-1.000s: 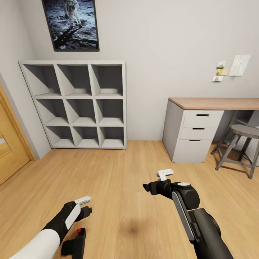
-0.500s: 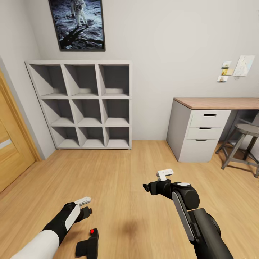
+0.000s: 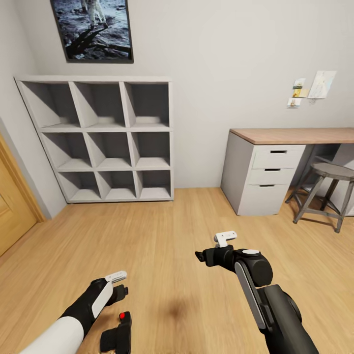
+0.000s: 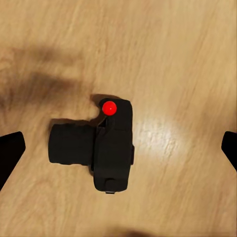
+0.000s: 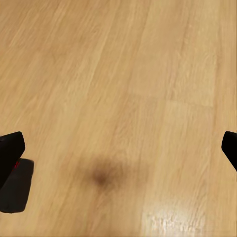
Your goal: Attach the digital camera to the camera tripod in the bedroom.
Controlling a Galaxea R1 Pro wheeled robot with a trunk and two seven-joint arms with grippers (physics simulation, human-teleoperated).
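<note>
The digital camera (image 3: pixel 117 335), a small black body with a red dot on top, lies on the light wood floor close to my base. In the left wrist view the digital camera (image 4: pixel 106 148) sits on the floor right below my left gripper (image 4: pixel 118 150), lens to one side. The black fingertips (image 4: pixel 11 153) stand wide apart, open and apart from it. My left gripper (image 3: pixel 119 291) hangs just above it in the head view. My right gripper (image 3: pixel 201 256) hovers open over bare floor, with nothing between its fingertips (image 5: pixel 12 150). The camera tripod is out of view.
A grey cube shelf (image 3: pixel 105 137) stands against the far wall under a moon poster (image 3: pixel 93 29). A wood-topped grey desk (image 3: pixel 290 135) with drawers and a grey metal stool (image 3: pixel 329 172) are at the right. A wooden door (image 3: pixel 12 211) is at the left.
The whole head view swung first one way, then back and a little closer to the far wall, so the view moved. My right arm kept its pose, while my left arm moved slightly; the digital camera stayed on the floor.
</note>
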